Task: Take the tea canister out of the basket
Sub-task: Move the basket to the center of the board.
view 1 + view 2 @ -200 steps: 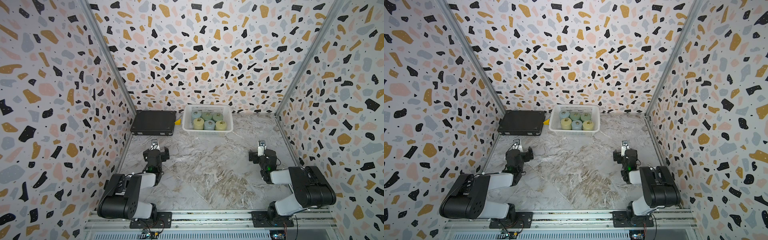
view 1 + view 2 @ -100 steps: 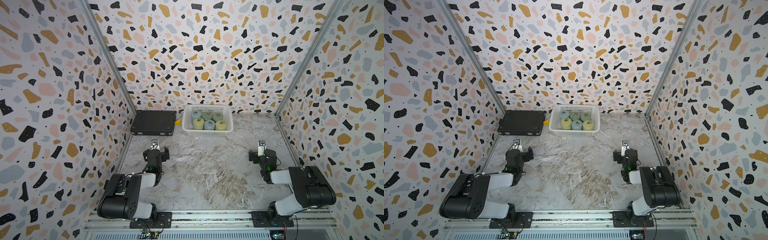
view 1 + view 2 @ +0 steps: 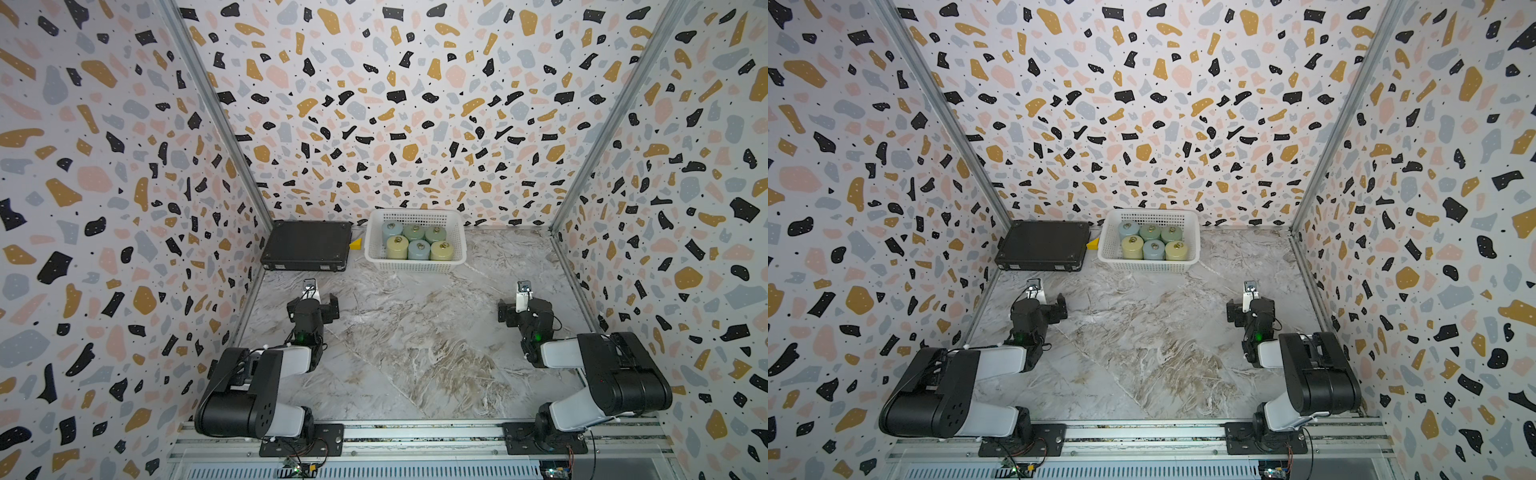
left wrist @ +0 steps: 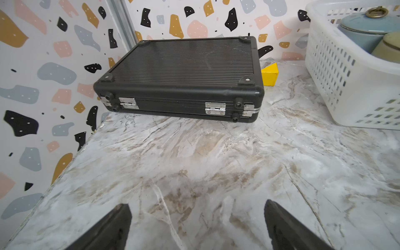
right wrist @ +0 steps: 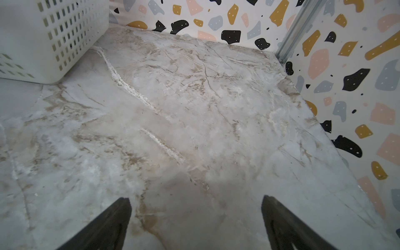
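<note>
White perforated plastic: the basket (image 3: 415,266) sits at the back edge of the counter (image 3: 415,353), about midway along it. Just beside it, a flat black case (image 3: 307,245) fills the back left corner, with a small yellow block (image 3: 356,244) between the two. Six tea canisters (image 3: 419,249) stand upright inside the basket in two rows of three, packed side against side, each lid topped with a small metal ring. None is out yet. The left gripper (image 4: 195,207) and right gripper (image 5: 194,205) both sit low over the front half of the counter, well apart from the basket, jaws spread wide with nothing between them. My reading is that the task is not begun and the reach comes first. The main risk is the tight packing: there is little room for a finger to slip down between neighbours, so a descent could land on a lid or tip the next canister. The basket looks light, so a canister rubbing the others on the way up could drag them or shift the basket along the back edge. I cannot tell from here whether the lids are loose; if they are, a pinch on the lid or ring alone may lift only the lid. A low approach would meet the basket's front wall.
</note>
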`<control>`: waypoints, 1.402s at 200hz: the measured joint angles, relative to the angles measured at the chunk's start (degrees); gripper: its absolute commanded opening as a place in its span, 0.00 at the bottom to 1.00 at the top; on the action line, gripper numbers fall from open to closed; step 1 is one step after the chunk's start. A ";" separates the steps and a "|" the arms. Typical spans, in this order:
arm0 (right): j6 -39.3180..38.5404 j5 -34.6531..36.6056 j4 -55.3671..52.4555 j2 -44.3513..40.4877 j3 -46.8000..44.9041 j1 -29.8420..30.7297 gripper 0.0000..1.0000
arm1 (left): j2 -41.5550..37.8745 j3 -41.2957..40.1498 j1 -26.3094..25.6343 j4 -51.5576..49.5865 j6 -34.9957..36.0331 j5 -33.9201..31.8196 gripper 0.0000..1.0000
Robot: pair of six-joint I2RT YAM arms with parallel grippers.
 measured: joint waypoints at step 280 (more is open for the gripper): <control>25.55 -16.24 -97.92 48.02 110.90 8.11 0.46 | -25.97 37.92 -9.84 -88.32 -28.41 16.31 1.00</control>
